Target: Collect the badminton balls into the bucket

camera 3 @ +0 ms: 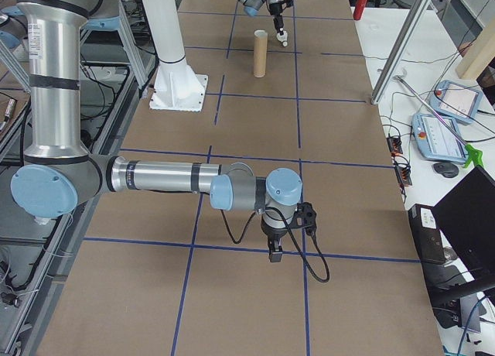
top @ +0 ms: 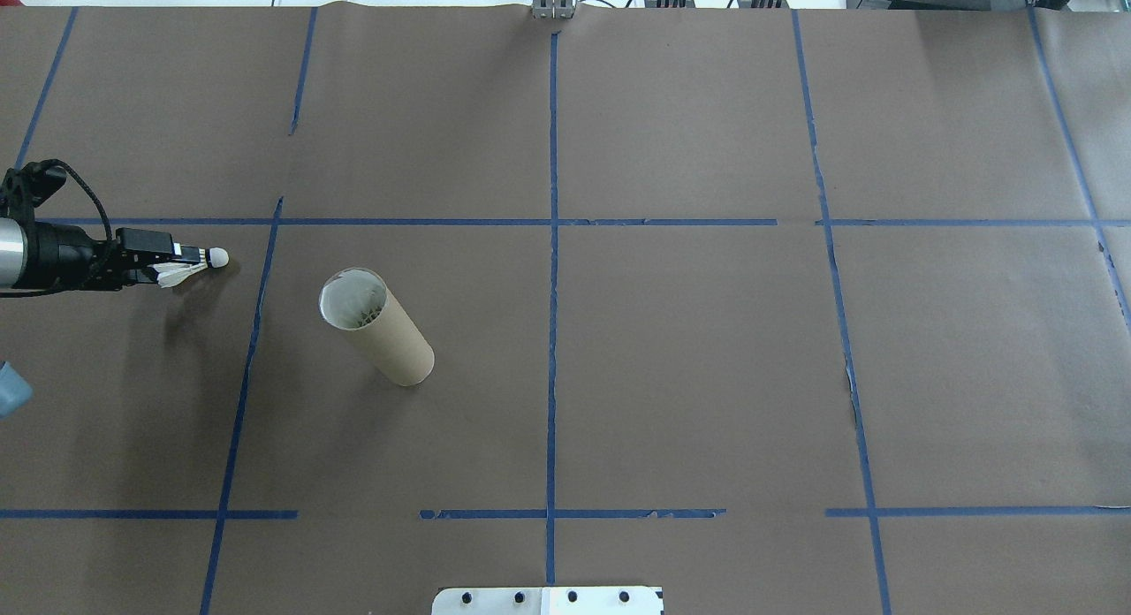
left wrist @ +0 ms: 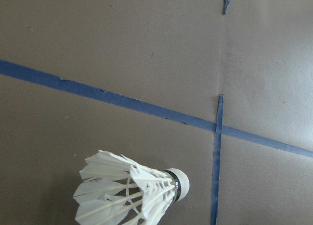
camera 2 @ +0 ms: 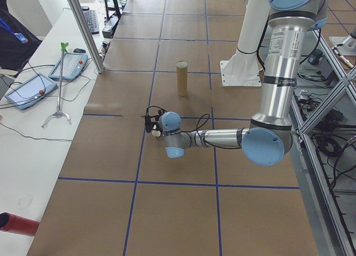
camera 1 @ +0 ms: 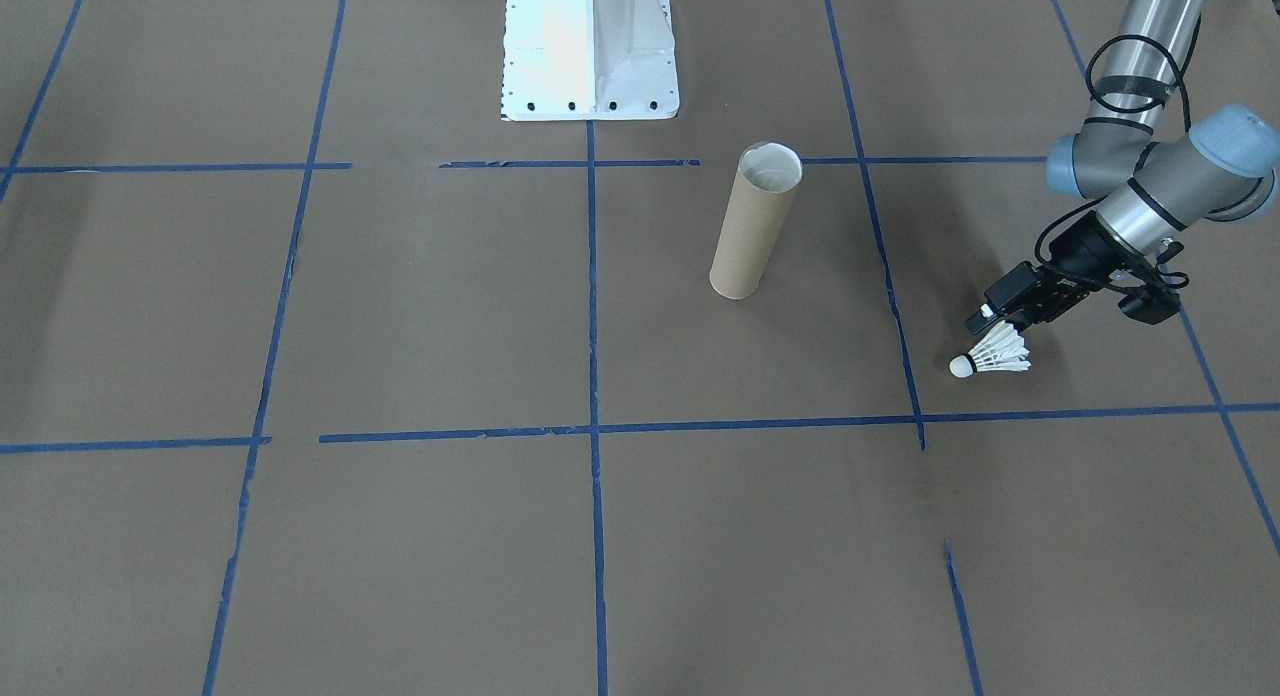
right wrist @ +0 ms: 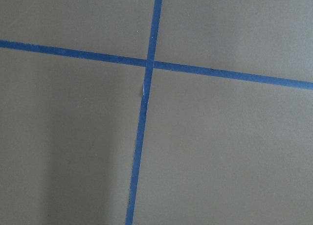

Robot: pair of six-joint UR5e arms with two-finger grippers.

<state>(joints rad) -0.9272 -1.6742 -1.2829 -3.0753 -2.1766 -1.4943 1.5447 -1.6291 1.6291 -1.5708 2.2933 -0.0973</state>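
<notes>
Right now the grasp step is in hand: the left gripper has its fingers at the feather skirt of the shuttlecock, cork tip pointing away from the wrist. Judging by the overhead view, the shuttlecock lies on the bench. The bucket stands upright w/ its open mouth up, well apart from the gripper, toward the bench centre. Next move, I'd say: grip the shuttlecock, swing it over to the tube's mouth, line it up above the narrow opening, tip cork down, then let go; little margin for misalignment. Right gripper shows in a side view, nothing in its fingers.
</notes>
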